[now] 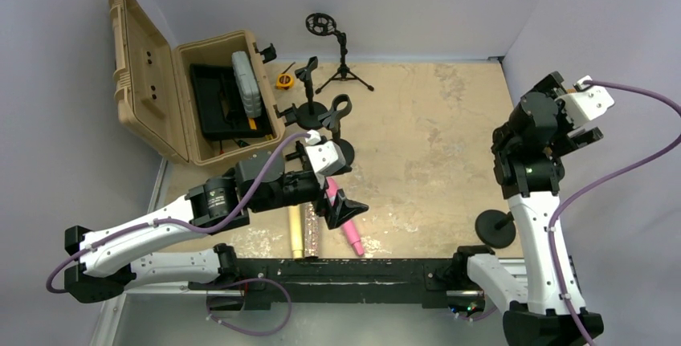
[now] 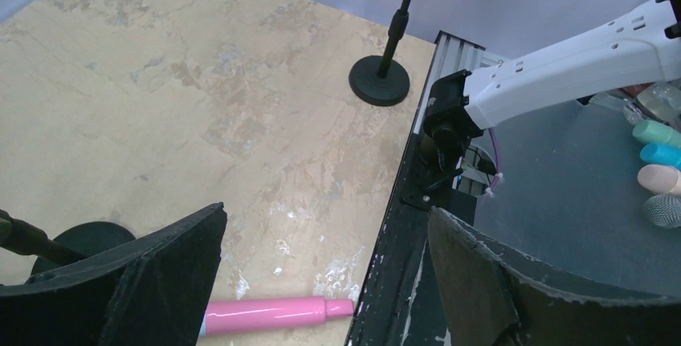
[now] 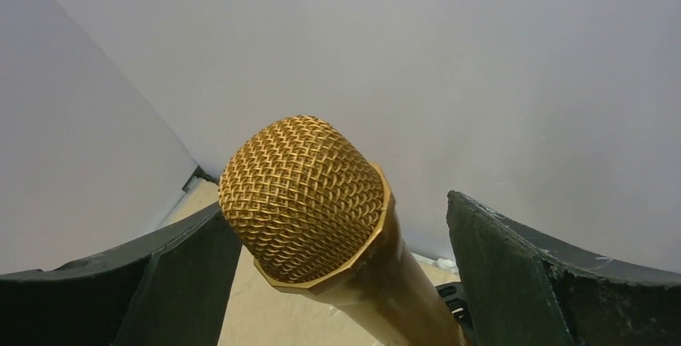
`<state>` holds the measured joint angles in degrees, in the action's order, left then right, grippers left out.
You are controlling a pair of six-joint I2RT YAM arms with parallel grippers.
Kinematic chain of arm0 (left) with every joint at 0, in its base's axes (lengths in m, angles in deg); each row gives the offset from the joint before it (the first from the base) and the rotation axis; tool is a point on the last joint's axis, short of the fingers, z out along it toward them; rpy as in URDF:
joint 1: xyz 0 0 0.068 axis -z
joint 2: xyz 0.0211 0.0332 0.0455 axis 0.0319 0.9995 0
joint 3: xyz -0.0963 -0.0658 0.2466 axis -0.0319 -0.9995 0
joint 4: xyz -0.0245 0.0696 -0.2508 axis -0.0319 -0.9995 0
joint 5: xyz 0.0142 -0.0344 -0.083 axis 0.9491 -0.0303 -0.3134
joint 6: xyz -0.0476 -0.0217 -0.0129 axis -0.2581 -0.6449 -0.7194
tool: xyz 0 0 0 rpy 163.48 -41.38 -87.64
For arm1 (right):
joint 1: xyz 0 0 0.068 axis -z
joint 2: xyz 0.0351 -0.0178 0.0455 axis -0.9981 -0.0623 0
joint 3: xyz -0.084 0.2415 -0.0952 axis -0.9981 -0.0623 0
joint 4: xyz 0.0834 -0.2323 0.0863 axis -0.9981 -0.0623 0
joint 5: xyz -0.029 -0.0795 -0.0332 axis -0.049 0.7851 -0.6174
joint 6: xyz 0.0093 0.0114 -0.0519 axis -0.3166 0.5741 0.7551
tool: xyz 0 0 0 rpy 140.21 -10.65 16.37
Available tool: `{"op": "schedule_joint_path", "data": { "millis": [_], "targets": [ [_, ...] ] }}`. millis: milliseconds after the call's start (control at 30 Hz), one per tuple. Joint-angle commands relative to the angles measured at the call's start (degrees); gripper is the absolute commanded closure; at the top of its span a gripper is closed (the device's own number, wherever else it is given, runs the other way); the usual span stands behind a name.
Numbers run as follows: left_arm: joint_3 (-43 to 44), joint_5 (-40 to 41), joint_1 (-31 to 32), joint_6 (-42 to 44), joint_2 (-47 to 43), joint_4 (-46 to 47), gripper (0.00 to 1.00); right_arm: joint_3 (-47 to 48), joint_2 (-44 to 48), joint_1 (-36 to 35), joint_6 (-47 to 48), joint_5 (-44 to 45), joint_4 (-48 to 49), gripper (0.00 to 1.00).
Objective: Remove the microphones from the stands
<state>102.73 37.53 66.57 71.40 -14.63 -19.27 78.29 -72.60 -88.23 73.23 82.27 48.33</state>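
- The right gripper is up high, its jaws released, one on each side of the gold microphone.
- The left gripper, jaws also released, hangs over the table near a pink microphone.

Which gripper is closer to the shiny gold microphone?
Right. The right gripper is open around the gold microphone. The left gripper is far off, open above the pink microphone on the table.
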Motion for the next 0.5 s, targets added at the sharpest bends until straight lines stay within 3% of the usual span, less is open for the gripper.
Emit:
{"op": "schedule_joint_path", "data": {
  "millis": [0, 167, 467],
  "targets": [
    [-0.3, -0.7, 0.3, -0.8, -0.1, 1.9, 0.07, 0.3, -2.1, 0.1, 1.7, -0.4, 3.2, 0.09],
    [-0.3, -0.9, 0.3, -0.6, -0.2, 1.7, 0.07, -0.5, -3.1, 0.1, 2.1, -0.8, 3.5, 0.17],
    [-0.4, 0.8, 0.3, 1.0, -0.5, 0.9, 0.07, -2.0, 1.8, -0.2, 6.8, 0.7, 6.8, 0.52]
  ]
}}
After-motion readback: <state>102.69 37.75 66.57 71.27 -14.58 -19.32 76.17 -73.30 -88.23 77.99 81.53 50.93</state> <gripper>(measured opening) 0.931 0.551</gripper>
